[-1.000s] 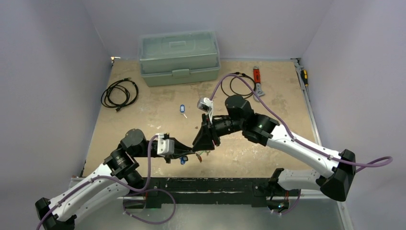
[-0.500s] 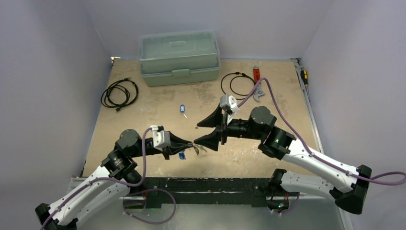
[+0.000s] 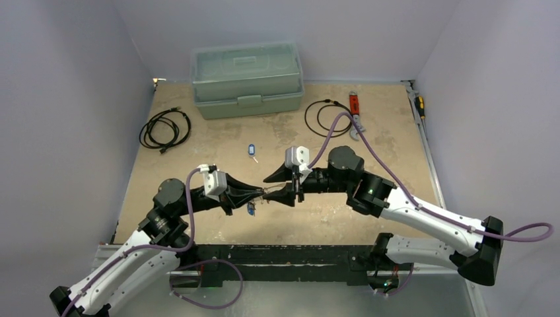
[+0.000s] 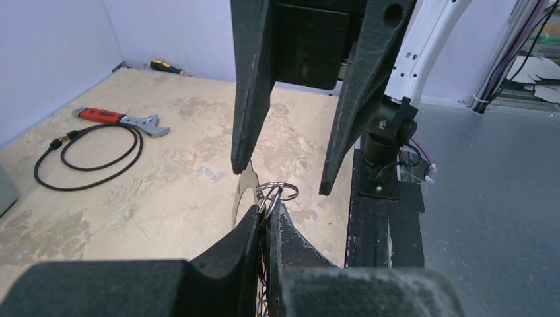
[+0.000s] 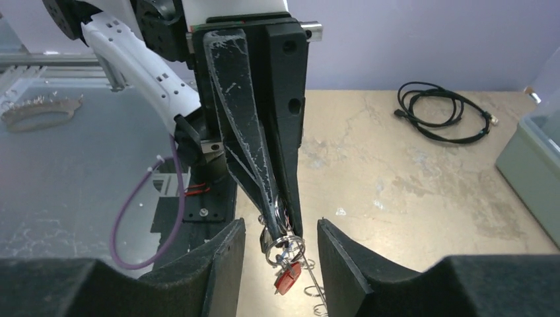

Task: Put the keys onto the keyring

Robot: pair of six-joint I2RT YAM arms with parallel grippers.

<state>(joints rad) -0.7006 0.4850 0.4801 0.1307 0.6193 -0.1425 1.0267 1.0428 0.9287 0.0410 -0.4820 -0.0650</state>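
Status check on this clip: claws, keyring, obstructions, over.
Left claw shut on thin silvery metal keyring, red-headed key hanging. Right claw open, flanking ring. Blue-headed key loose on table. No obstruction seen.

Walls: plain pale lilac; back wall (image 3: pixel 284 26), left wall (image 3: pixel 59 119) and right wall (image 3: pixel 495 99) close in the table on three sides.
Tabletop (image 3: pixel 218 142): tan board, worn, with pale scuffed patches.
Near edge: black rail (image 3: pixel 284 254) runs along it.
Beyond the near edge: smooth grey surface (image 4: pixel 482 198).
Light: soft and even, with faint shadows only.
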